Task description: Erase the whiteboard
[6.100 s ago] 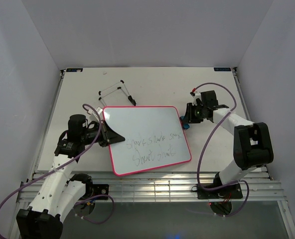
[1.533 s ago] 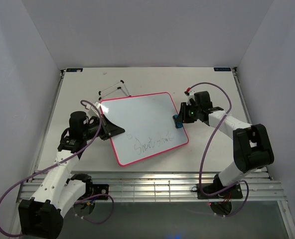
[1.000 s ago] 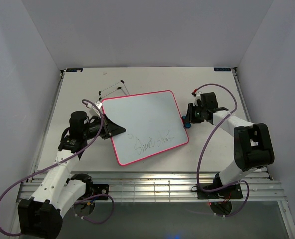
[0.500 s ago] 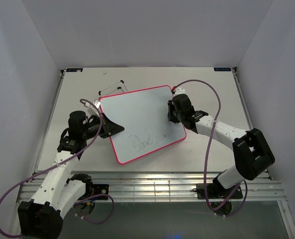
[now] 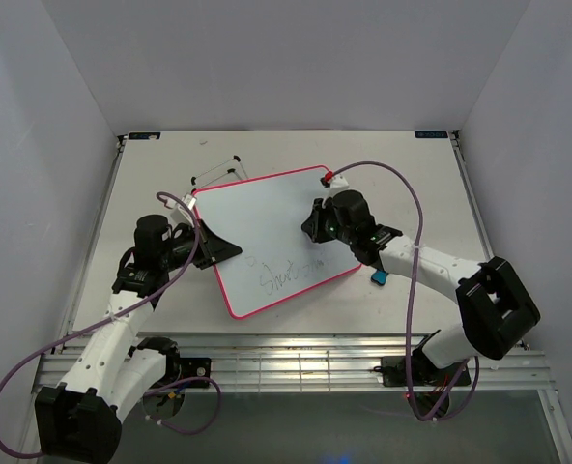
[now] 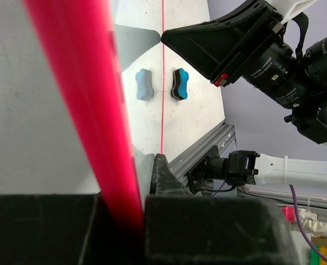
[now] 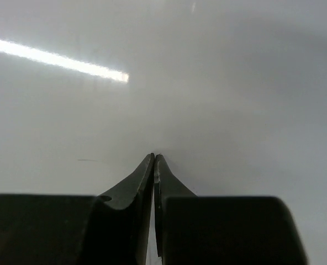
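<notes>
The whiteboard [image 5: 267, 237] lies tilted mid-desk, dark writing near its front edge; the left gripper [image 5: 212, 248] is clenched on its pink-red left edge; the right gripper [image 5: 314, 224], fingers pressed together and empty, rests over the board; the blue eraser [image 5: 380, 278] lies on the desk [image 5: 412, 174] toward the right edge.

One large flat white whiteboard [image 5: 267, 232] with a thin pink-red frame lies on one pale table [image 5: 151, 184]. There is one small blue bone-shaped eraser [image 5: 380, 278], one thin black-and-white wire stand [image 5: 218, 174], and two white robot arms, each ending in one black two-finger gripper: left gripper [image 5: 209, 249], right gripper [image 5: 310, 224].
</notes>
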Controlling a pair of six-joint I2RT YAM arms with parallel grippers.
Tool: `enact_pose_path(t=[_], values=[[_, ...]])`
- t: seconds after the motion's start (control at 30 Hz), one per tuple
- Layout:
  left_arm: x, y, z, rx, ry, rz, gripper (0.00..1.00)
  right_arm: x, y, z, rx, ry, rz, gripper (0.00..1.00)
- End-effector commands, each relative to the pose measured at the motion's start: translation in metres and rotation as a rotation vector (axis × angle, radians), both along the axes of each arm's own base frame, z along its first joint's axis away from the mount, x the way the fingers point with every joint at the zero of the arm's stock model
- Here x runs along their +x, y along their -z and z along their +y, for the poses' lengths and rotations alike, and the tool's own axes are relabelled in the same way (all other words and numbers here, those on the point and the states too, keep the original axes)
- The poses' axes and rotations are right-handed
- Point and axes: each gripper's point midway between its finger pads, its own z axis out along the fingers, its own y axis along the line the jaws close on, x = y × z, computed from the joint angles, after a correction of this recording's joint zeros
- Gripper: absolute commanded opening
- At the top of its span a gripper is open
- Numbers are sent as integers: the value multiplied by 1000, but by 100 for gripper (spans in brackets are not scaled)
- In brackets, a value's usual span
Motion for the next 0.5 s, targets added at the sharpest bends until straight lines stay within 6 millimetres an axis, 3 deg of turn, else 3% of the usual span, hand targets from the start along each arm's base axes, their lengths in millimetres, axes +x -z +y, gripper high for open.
enact_pose_path(t=[0.0,0.1,0.17,0.2,0.27,0.3,0.37,0.43,0.47], values=[[-6,14,-1,153,121,-151,0,-33,43,-16,-77,-89,151,8],[-2,14,4,179,79,-153,0,-34,13,-32,-56,-74,107,8],[-1,13,7,190,53,-157,0,-33,20,-63,-108,25,136,18],[-1,12,8,192,48,-162,0,-38,20,-77,-101,68,141,43],[-1,10,9,192,40,-174,0,-33,28,-115,-134,205,160,66],[-1,8,9,191,40,-179,0,-40,29,-130,-146,243,177,78],[-1,10,9,192,38,-173,0,-42,40,-161,-191,368,208,95],[0,13,9,197,37,-158,0,-48,46,-185,-255,486,229,97],[1,14,10,200,37,-153,0,-50,48,-190,-267,512,241,90]])
